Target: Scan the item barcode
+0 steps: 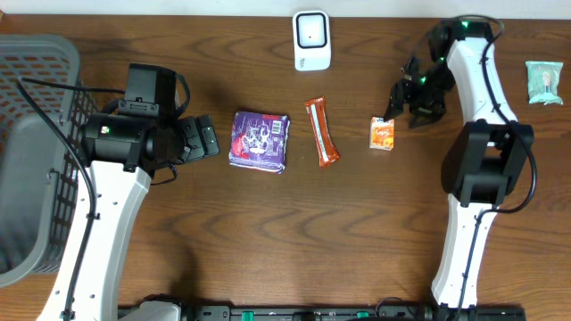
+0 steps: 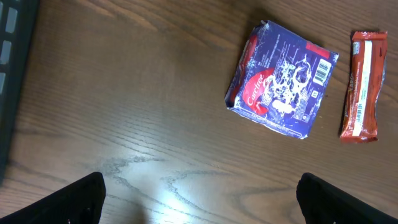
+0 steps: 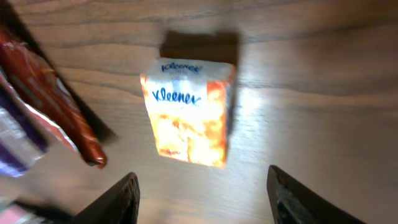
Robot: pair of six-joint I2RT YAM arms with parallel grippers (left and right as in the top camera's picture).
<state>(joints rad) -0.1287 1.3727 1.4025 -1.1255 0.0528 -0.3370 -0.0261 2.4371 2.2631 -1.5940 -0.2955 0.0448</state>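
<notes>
Well, the Kleenex pack (image 1: pixel 382 133) lies flat on the wooden table (image 1: pixel 268 232), right of centre, with its orange printed face and blue logo turned up. In the right wrist view the same pack (image 3: pixel 189 118) sits beyond the right gripper (image 3: pixel 202 179), roughly in line with the gap between the fingers. Those fingers (image 3: pixel 127 196) stand wide apart and touch nothing. From overhead the right gripper (image 1: pixel 406 100) hangs just beside the pack, on its far right side, with no clear gap between them.

Left of the pack lies a red snack bar (image 1: pixel 322 132), its long side running near to far. Left of that is a purple packet (image 1: pixel 260 140). The three form a loose row across the middle of the table, each apart from the next. A white scanner (image 1: pixel 311 40) stands at the far edge, beyond the bar.

The left gripper (image 1: pixel 201 138) is just left of the purple packet, not touching it. In the left wrist view its fingers (image 2: pixel 81 199) are spread wide with only bare wood between them. The purple packet (image 2: pixel 283 81) shows a white barcode patch on its upper face, and the red bar (image 2: pixel 362 84) lies beside it.

A grey basket (image 1: pixel 40 80) fills the far left edge — a pale green packet (image 1: pixel 543 82) lies at the far right.
</notes>
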